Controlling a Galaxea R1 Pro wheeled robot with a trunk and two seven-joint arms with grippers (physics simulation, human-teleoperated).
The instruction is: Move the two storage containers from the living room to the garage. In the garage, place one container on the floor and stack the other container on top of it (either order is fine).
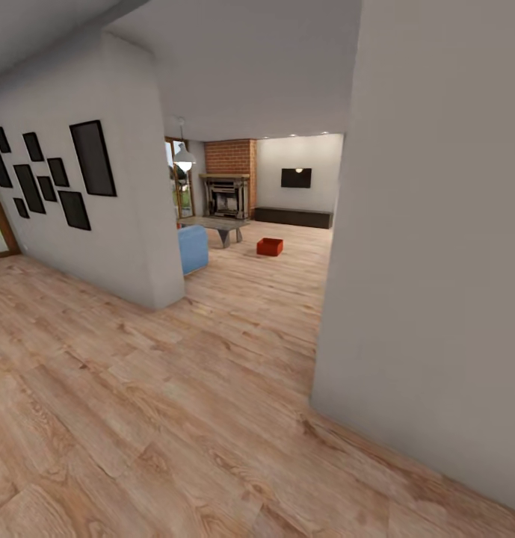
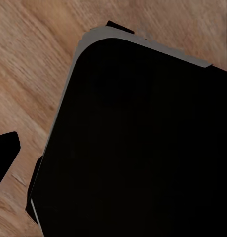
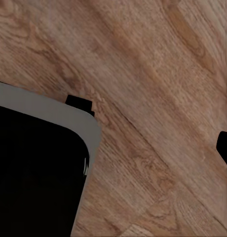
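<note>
- One red-orange container (image 1: 270,246) sits on the plank floor (image 1: 175,388) of the living room (image 1: 287,202), just right of centre in the head view, far off through the wall opening.
- It stands flat, open top up, apart from the furniture around it.
- Low table (image 1: 214,226) to its left; past that, a blue sofa (image 1: 193,249) corner pokes out from behind the left wall.
- Brick fireplace (image 1: 227,187) behind the table, upper centre of frame; white pendant lamp (image 1: 184,158) hangs to its left.
- Wall TV (image 1: 296,178) on the far pale wall, with a long dark low cabinet (image 1: 293,217) beneath it.
- Left wall (image 1: 130,246) carries a cluster of black frames (image 1: 93,158), upper left.
- A big pale wall (image 1: 436,261) takes up the right side of the frame, from top to lower right.
- Left wrist view: a dark, rounded-corner robot body (image 2: 143,148) with a grey edge over wood planks; a black tip (image 2: 5,153) at the frame's left edge. Can't tell how the fingers are set.
- Right wrist view: the same dark body (image 3: 34,173) at lower left over planks; a small black bit (image 3: 226,148) at the right edge. Finger spread can't be told here either.
</note>
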